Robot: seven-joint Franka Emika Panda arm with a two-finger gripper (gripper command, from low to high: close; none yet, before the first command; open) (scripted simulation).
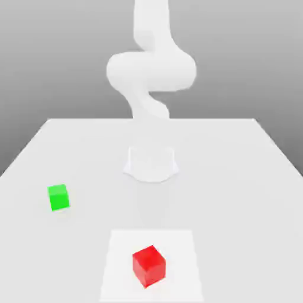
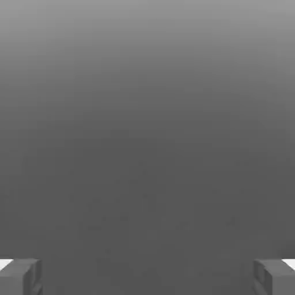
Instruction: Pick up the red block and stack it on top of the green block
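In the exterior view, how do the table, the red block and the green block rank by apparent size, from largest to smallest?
1. The table, by far the largest.
2. The red block.
3. The green block.

The red block sits nearer the camera, so its larger look may come from nearness; the two blocks could be the same size.

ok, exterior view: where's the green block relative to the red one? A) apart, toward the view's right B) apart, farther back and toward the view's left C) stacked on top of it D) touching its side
B: the green block sits alone on the table, well clear of the red block, which is nearer the camera on the lighter square patch.
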